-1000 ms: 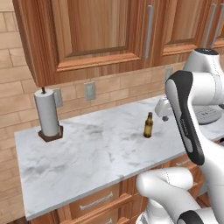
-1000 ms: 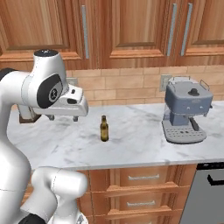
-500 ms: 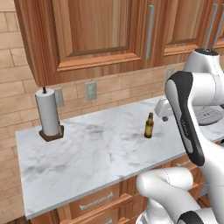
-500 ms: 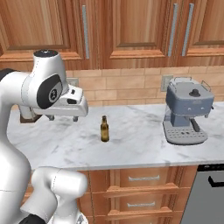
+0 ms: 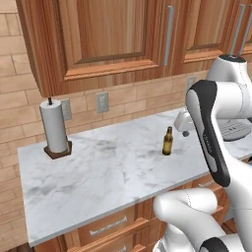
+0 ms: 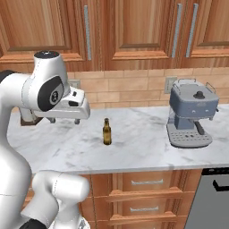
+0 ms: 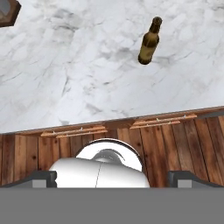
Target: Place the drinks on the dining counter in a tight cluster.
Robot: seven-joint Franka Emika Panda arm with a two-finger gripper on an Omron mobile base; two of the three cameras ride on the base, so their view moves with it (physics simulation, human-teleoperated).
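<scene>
One slim dark brown glass bottle (image 5: 168, 141) (image 6: 107, 132) (image 7: 149, 40) stood upright on the narrow marble wall counter (image 5: 108, 172) (image 6: 143, 152) (image 7: 65, 74) beneath the wooden cabinets (image 5: 113, 39) (image 6: 134, 27), well apart from the paper towel roll (image 5: 54, 127) to its left and the grey coffee machine (image 6: 191, 112) to its right. The gripper (image 6: 65, 120) hung above the counter, left of the bottle and clear of it, and its fingers were spread wide and empty.
</scene>
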